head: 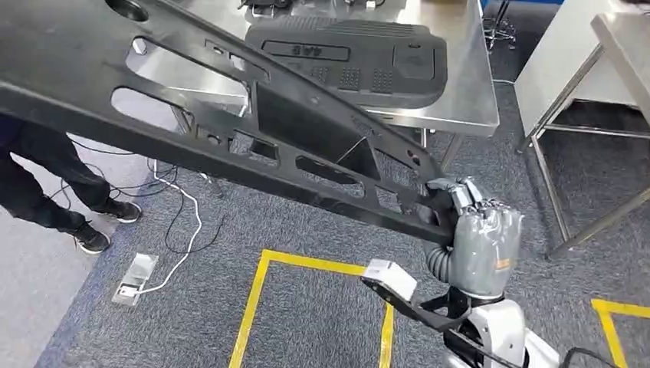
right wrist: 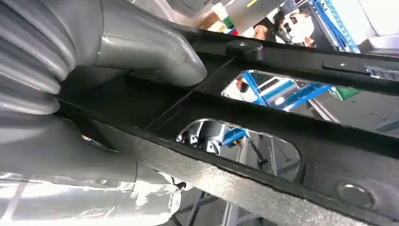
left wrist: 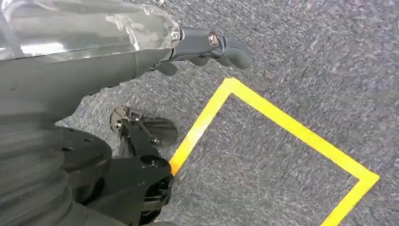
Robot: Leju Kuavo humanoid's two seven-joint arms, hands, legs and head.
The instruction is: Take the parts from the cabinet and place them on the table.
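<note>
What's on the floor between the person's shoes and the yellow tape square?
Head view: grey carpet with loose black and white cables and a metal floor outlet box between the shoes and the yellow tape square.

long black panel (head: 230, 130) runs off the head view's left and top edges; far end unseen. it hides much of the desk (head: 460, 84) and part of the dark cover (head: 360, 57) there. right robot hand (head: 479, 230) fingers visible curled over panel edge. person (head: 46, 184) cut off at legs.
</note>
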